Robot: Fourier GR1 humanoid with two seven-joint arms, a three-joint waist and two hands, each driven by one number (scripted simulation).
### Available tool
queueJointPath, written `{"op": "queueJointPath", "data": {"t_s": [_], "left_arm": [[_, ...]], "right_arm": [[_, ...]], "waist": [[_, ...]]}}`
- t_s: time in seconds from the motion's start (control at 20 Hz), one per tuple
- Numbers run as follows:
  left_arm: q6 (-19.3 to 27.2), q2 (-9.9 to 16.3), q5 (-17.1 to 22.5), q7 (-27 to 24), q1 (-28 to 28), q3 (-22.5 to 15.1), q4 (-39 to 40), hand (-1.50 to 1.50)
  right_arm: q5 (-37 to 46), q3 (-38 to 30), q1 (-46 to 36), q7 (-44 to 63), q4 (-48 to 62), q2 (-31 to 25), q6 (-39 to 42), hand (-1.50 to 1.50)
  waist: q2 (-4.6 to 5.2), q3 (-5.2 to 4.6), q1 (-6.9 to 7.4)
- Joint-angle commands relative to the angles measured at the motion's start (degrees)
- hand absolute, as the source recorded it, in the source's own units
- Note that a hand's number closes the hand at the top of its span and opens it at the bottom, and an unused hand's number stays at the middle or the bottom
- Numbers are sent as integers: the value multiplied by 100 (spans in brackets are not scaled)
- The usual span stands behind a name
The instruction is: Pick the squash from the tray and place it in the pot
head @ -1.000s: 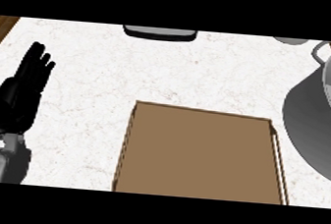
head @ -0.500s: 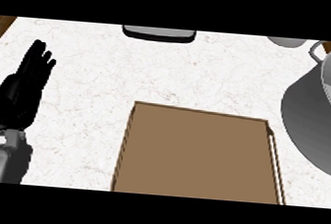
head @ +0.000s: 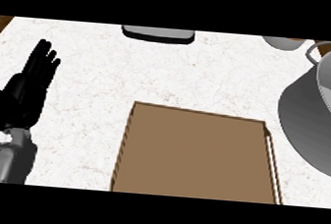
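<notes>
- Green squash seen in the pot half a second ago no longer shows; view shifted slightly.
- Left hand flat open, empty, fingers up.
- Brown tray right of it; pot farther right.

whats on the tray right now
Nothing shows on the brown tray: its visible floor is bare, with no squash on it. Its near end runs past the view's lower edge, so that strip stays unseen. The grey pot stands to its right.
</notes>
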Motion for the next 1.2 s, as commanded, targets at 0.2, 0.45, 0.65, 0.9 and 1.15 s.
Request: {"op": "queueJointPath", "data": {"t_s": [0.2,0.45,0.65,0.9,1.15], "left_arm": [[-12,101,62,94,-51,132,-16,0],[144,-90,-17,76,-21,41,13,0],[-30,105,49,-32,121,178,-9,0],[34,91,47,303,95,115,-314,0],[-3,78,40,313,-56,90,-213,0]], "right_arm": [[-1680,-1065,-454,-484,675,426,509,-150],[-2377,-1640,-382,-513,1108,-31,1161,-150],[-2684,-1946,-298,-761,1659,-634,1669,-150],[-2885,-2216,-117,-1183,2661,-1633,2433,-150],[-2677,-2065,-2,-2080,3784,-2338,2861,-150]], "waist": [[117,311,24],[128,304,-73],[136,303,-25],[127,304,3],[143,307,22]]}}
